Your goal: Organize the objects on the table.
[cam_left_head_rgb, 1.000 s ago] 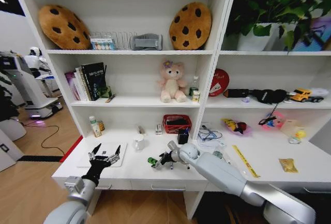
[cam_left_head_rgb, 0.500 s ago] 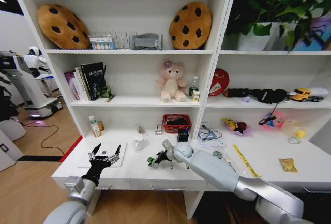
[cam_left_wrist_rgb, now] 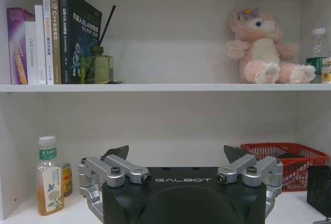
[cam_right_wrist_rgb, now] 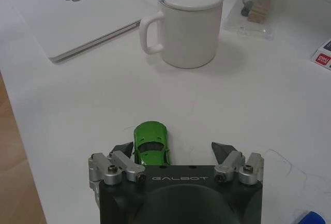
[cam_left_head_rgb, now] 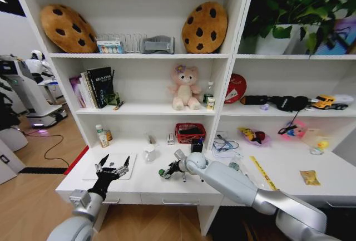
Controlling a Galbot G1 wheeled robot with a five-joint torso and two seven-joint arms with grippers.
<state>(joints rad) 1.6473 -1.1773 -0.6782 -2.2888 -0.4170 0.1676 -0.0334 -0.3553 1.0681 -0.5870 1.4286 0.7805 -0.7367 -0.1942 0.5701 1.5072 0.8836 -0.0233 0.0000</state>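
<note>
Right gripper (cam_right_wrist_rgb: 172, 149) hovering over car (cam_right_wrist_rgb: 151, 143), fingers spread, car lying off-centre, seemingly touching one fingertip (cam_right_wrist_rgb: 123, 148). Needing centring before pinching. Left gripper (cam_left_head_rgb: 113, 164) idling over laptop (cam_left_head_rgb: 90, 170), fingers spread.

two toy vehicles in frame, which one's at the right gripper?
The green toy car on the table, sitting between the open fingers of the right gripper. The yellow toy truck stands up on a shelf, far from either gripper.
</note>
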